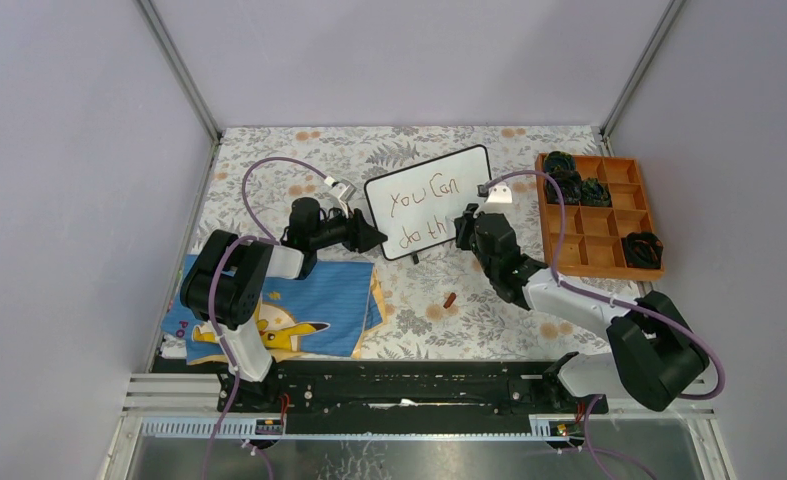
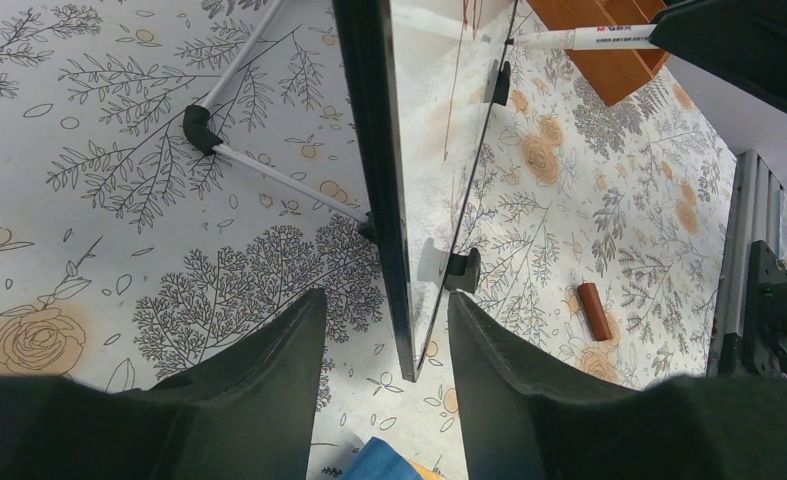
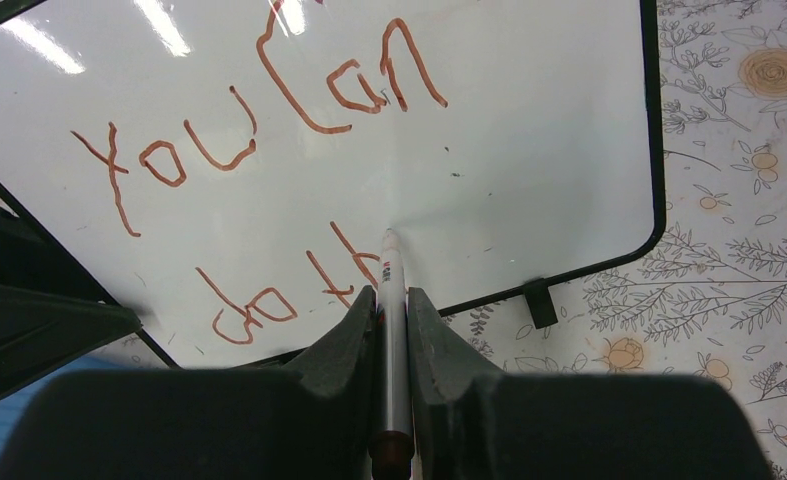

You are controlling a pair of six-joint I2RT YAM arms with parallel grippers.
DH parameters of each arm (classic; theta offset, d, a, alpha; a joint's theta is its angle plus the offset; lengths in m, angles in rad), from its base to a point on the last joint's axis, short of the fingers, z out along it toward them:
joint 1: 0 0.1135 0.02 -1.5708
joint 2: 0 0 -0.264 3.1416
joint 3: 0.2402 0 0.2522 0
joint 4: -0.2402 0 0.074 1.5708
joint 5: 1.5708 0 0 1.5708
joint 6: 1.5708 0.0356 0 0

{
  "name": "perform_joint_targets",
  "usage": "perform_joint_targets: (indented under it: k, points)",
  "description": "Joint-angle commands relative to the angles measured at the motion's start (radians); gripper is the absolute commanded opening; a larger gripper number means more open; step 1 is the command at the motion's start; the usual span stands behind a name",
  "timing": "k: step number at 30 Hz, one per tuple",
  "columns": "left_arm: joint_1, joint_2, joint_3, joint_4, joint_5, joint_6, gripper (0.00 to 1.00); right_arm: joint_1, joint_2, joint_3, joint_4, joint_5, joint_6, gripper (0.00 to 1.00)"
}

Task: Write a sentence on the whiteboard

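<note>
Floral table [image 1: 469, 320]: right fingers [image 3: 341, 345] press marker [image 3: 390, 330] tip to the whiteboard [image 3: 529, 150]

Words [image 1: 417, 210]: from above, the second line reads "do th". The rest is not written yet.
Board [image 3: 529, 150]: in the right wrist view, the picture's edge cuts off its top and left side. In the left wrist view it shows almost edge-on, its top is cut off, and the writing cannot be read.
Pen [image 3: 390, 280]: from above, the right gripper hides it. In the left wrist view, its back end goes behind that dark gripper.
Dark lumps [image 1: 569, 178]: they sit in the orange tray [image 1: 599, 270], too small to tell what they are.
Small brown thing [image 1: 450, 298]: too small from above to name.
Blue cloth [image 1: 329, 300]: partly hidden under the left arm [image 1: 234, 285].
</note>
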Motion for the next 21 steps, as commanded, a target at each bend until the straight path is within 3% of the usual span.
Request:
perform_joint_targets:
  k: [1, 21]
  points:
    - [-0.004, -0.011, -0.010, 0.035, -0.016, 0.017, 0.55, -0.006, 0.012, 0.054, 0.068, 0.043, 0.005, 0.00]
    - [-0.005, -0.014, -0.008, 0.031, -0.020, 0.020, 0.55, -0.007, 0.011, 0.031, 0.055, 0.050, 0.006, 0.00]
